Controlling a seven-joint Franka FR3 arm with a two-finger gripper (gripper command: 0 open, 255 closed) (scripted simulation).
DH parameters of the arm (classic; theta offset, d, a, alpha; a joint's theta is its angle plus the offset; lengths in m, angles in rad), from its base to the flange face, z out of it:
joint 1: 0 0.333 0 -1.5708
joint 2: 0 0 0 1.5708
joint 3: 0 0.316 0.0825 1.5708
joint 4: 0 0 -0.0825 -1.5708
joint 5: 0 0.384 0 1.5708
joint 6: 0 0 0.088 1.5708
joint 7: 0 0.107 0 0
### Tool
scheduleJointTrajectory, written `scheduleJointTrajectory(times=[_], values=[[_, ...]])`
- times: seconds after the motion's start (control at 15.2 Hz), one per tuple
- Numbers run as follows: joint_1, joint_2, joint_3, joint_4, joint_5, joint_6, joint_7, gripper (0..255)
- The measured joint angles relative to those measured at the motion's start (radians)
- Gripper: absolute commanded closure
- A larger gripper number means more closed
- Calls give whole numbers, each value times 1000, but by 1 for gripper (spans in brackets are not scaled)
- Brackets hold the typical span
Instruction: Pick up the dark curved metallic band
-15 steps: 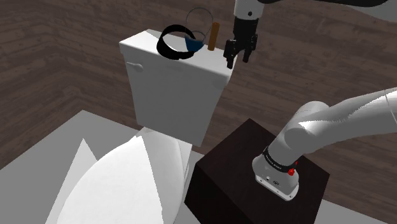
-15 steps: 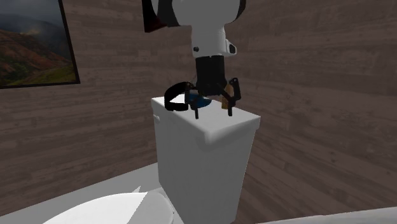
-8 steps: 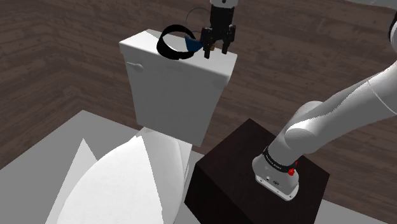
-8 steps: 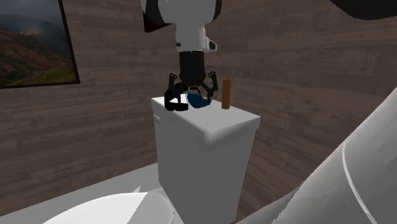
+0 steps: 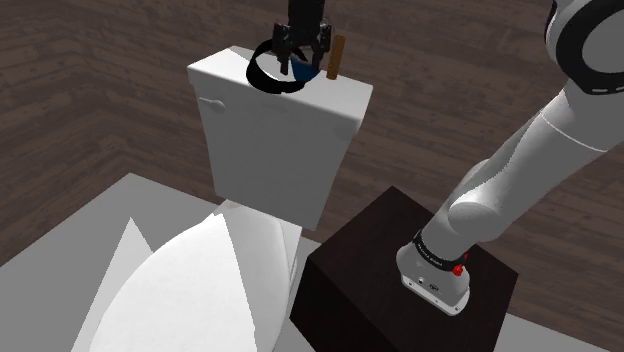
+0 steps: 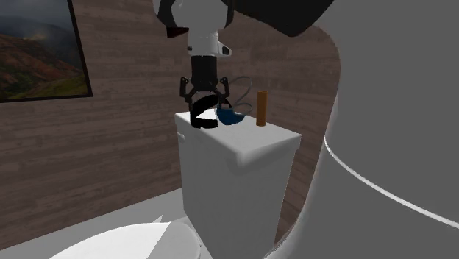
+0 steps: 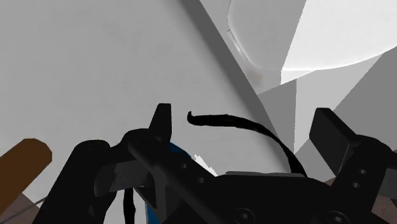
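Pincer (image 7: 247, 124) released, hanging over white toilet tank (image 5: 280, 150), fingers (image 7: 332, 130) apart around one arc of dark curved band (image 6: 201, 116). Band on tank lid, in shoulder view at 9 o'clock of blue object (image 6: 232, 118); brown cylinder (image 5: 337, 57) at its 3 o'clock.

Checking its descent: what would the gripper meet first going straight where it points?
The gripper would probably meet the dark curved band first, lying between its open fingers on the white tank lid; depth is unclear.

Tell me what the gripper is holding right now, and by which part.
Nothing is held. The gripper is open above the white tank, and the dark curved band arcs between its fingers, seemingly clear of both.
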Motion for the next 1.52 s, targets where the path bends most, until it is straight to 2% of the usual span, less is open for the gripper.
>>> scheduleJointTrajectory(times=[0.33,0.53,0.59,1.12,1.19,1.52], values=[[18,185,22,249,-16,-35,52,0],[37,324,31,445,-35,-76,80,0],[43,348,34,475,-39,-79,89,0],[42,333,35,364,-34,21,89,0],[41,334,34,362,-34,24,89,255],[41,334,34,361,-34,27,88,255]])
